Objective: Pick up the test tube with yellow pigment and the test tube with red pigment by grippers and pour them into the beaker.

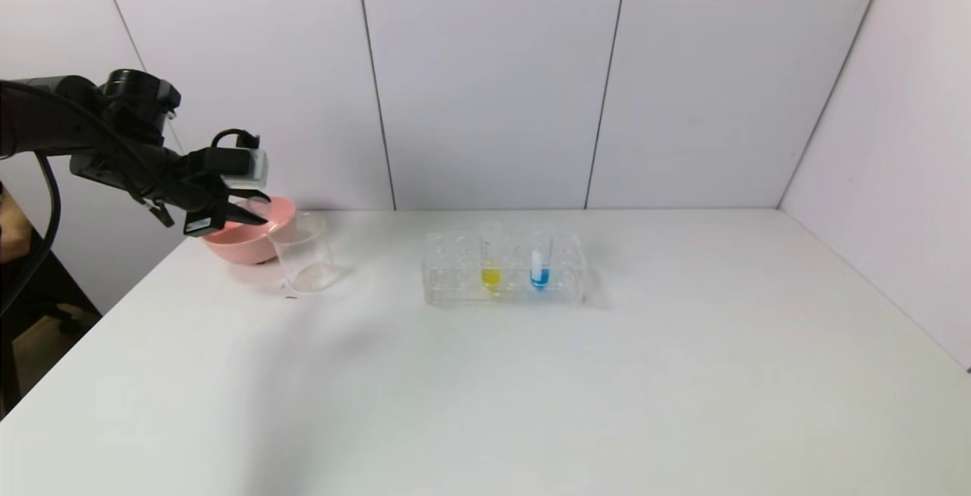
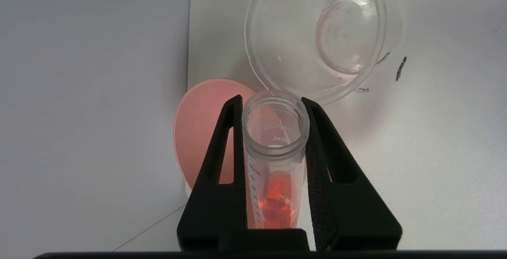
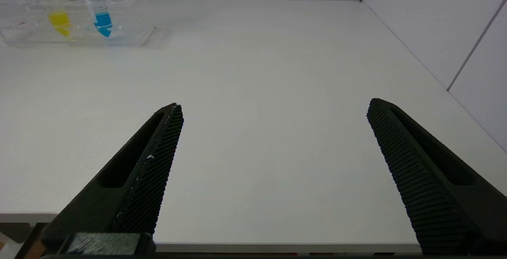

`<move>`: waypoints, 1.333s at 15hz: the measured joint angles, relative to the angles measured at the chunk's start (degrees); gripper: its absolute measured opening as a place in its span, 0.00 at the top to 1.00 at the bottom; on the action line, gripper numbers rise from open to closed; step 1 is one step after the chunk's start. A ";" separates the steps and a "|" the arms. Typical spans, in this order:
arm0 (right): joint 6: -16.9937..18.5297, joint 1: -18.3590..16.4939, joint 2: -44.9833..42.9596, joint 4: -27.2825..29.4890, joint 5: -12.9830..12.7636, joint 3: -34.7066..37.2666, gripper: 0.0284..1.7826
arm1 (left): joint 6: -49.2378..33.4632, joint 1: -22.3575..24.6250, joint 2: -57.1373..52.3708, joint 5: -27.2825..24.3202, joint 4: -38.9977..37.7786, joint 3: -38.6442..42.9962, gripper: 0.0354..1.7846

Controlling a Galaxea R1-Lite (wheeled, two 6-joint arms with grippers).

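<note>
My left gripper [image 1: 254, 208] is at the far left of the table, above the pink bowl. It is shut on the test tube with red pigment [image 2: 275, 160], whose open mouth points toward the beaker. Red-orange liquid sits low in the tube. The beaker [image 1: 305, 253] stands just right of the bowl and also shows in the left wrist view [image 2: 317, 33]; it looks nearly empty. The test tube with yellow pigment [image 1: 491, 257] stands in the clear rack and shows in the right wrist view [image 3: 58, 17]. My right gripper [image 3: 273, 112] is open and empty over the table's near edge.
A pink bowl [image 1: 250, 242] sits under my left gripper, seen also in the left wrist view [image 2: 198, 132]. A clear tube rack [image 1: 504, 268] at mid-table also holds a blue-liquid tube [image 1: 540, 257]. White walls close the back and right sides.
</note>
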 joint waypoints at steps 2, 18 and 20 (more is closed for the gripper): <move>-0.02 0.00 0.00 0.00 -0.02 0.00 0.05 | 0.83 -0.13 -0.15 0.59 0.01 0.00 0.76; 0.00 0.00 0.00 0.00 -0.02 0.00 0.05 | 2.73 -4.02 -0.78 11.93 0.50 -0.09 0.76; -0.02 0.00 0.00 0.00 -0.02 0.00 0.05 | 2.86 -4.24 -0.78 12.07 0.43 -0.09 0.76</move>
